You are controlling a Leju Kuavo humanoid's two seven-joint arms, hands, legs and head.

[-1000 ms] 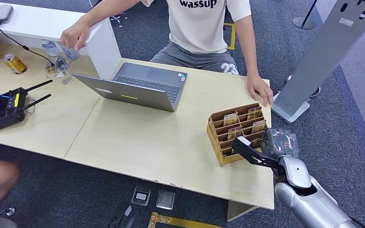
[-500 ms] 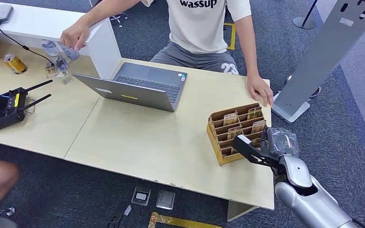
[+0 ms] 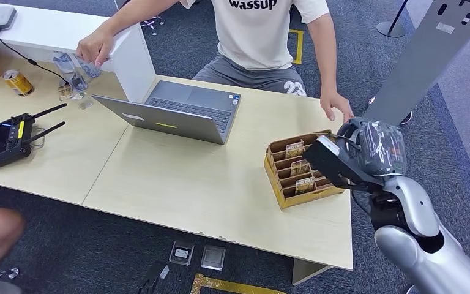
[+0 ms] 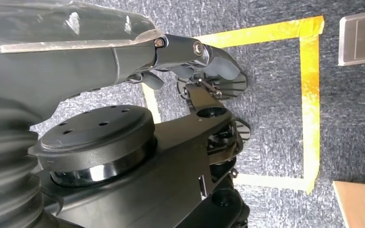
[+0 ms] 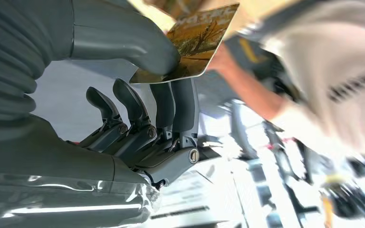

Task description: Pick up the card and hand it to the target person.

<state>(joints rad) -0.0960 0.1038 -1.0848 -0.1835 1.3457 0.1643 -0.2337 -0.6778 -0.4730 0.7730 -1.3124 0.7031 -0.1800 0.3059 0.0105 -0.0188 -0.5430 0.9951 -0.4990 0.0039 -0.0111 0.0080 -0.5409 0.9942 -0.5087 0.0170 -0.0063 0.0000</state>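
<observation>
- The card (image 5: 199,40) is pinched by one edge between thumb and fingers (image 5: 173,107) of the right hand (image 3: 361,156).
- It is judged thin, stiff, light and slippery.
- The left hand's (image 4: 190,57) fingers cannot be told.

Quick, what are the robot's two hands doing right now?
Left robot hand: holding nothing, hanging over the floor; how its fingers are set cannot be told.
Right robot hand: pinching a card between thumb and fingers.

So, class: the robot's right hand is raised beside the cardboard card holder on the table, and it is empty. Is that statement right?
Not quite. The right hand is raised beside the cardboard card holder on the table, but it is not empty: the right wrist view shows a card pinched between its thumb and fingers.
</observation>
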